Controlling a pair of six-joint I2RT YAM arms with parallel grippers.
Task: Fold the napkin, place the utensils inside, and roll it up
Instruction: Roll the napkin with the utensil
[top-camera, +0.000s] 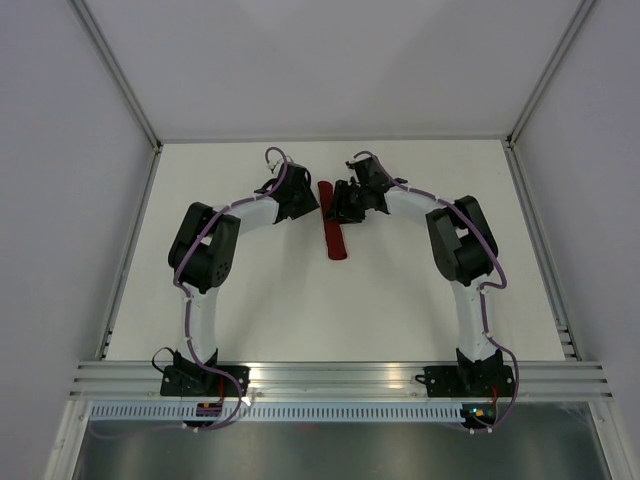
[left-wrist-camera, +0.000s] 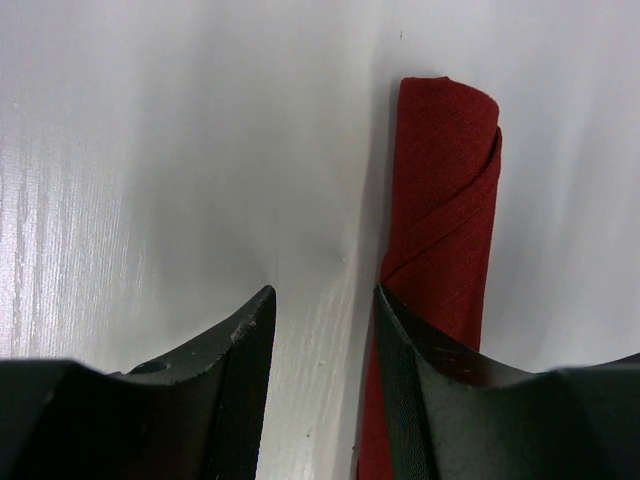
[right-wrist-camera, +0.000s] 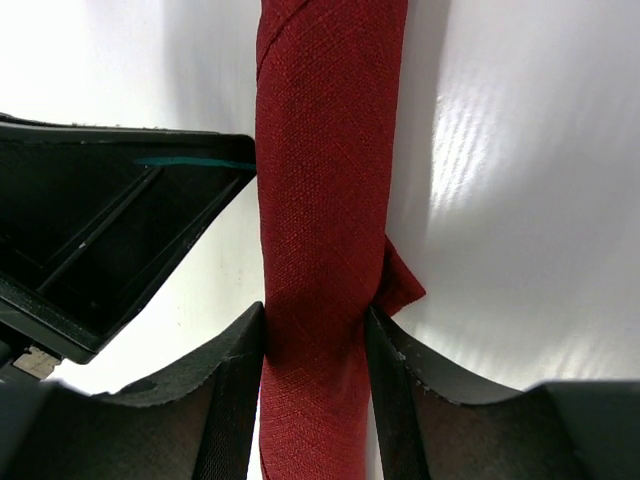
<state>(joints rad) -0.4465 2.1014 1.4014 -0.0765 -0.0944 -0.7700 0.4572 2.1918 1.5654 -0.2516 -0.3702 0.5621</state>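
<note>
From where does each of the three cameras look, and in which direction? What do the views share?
Top external: above and behind the bases, looking down on the table; the left arm and the right arm show whole.
Left wrist: on the left arm, looking down past the left gripper, open over bare table beside the napkin.
Right wrist: on the right arm, looking down past the right gripper, its fingers on both sides of the napkin.
Shared: all three views show the rolled napkin.
</note>
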